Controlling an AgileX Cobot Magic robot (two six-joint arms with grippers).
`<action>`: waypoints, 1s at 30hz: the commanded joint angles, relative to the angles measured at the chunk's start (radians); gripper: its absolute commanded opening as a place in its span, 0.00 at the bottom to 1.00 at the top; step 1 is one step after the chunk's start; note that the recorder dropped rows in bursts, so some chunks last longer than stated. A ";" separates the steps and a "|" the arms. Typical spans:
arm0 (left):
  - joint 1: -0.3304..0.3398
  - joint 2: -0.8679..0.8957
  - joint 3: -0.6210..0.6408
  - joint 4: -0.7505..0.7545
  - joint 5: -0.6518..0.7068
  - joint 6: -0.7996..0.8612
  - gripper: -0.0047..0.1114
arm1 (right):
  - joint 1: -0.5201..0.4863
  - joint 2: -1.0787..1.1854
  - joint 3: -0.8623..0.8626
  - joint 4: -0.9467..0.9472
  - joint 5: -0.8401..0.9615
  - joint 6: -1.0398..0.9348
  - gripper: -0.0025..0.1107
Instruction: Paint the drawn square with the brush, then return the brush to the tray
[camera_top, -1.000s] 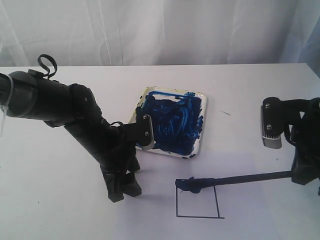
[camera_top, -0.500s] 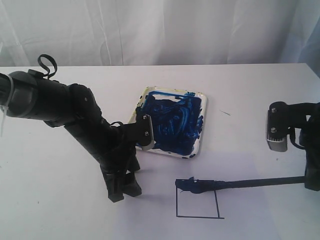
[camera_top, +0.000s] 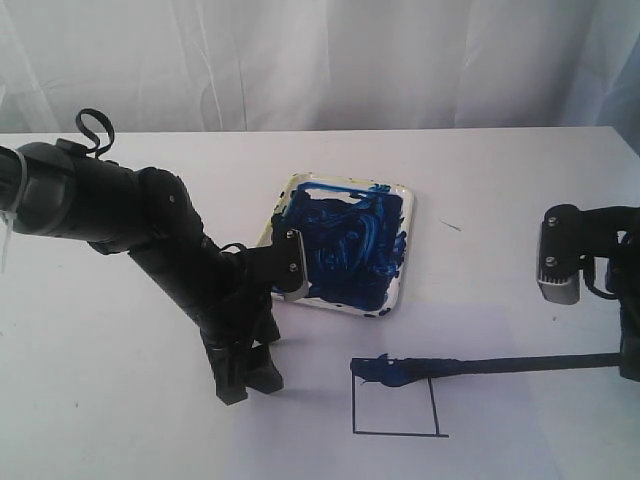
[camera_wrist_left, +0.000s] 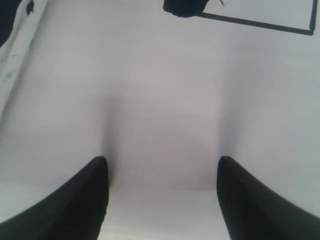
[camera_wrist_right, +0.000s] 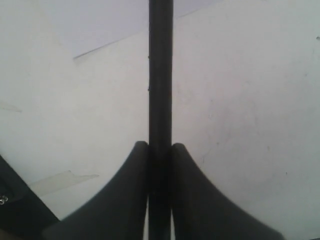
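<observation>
The drawn square (camera_top: 396, 405) lies on white paper (camera_top: 480, 430) at the front, with a blue smear along its top line. The brush (camera_top: 520, 364) stretches low across the paper, its wet blue tip (camera_top: 395, 371) on that top edge. My right gripper (camera_top: 630, 358) at the right edge is shut on the brush handle (camera_wrist_right: 160, 100). The tray (camera_top: 404, 278), thick with blue paint, sits behind the square. My left gripper (camera_top: 245, 385) stands open on the table left of the square, nothing between its fingers (camera_wrist_left: 80, 200); the square's corner (camera_wrist_left: 260, 22) shows ahead of it.
The left arm (camera_top: 150, 240) leans over the table beside the tray's near-left corner. A white curtain hangs behind the table. A paper edge (camera_wrist_right: 110, 45) crosses under the brush handle in the right wrist view.
My right gripper has drawn back to the right with the brush. The tip has dragged rightward along the square's top line, lengthening the blue smear. The left arm has stayed still.
</observation>
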 joint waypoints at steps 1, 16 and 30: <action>-0.006 0.037 0.016 0.019 0.047 -0.004 0.61 | 0.002 0.000 0.004 -0.016 0.015 0.020 0.02; -0.006 0.037 0.016 0.019 0.047 -0.004 0.61 | 0.002 -0.002 0.004 -0.030 0.026 0.035 0.02; -0.006 0.037 0.016 0.019 0.047 -0.004 0.61 | 0.002 -0.015 0.004 -0.030 0.026 0.016 0.02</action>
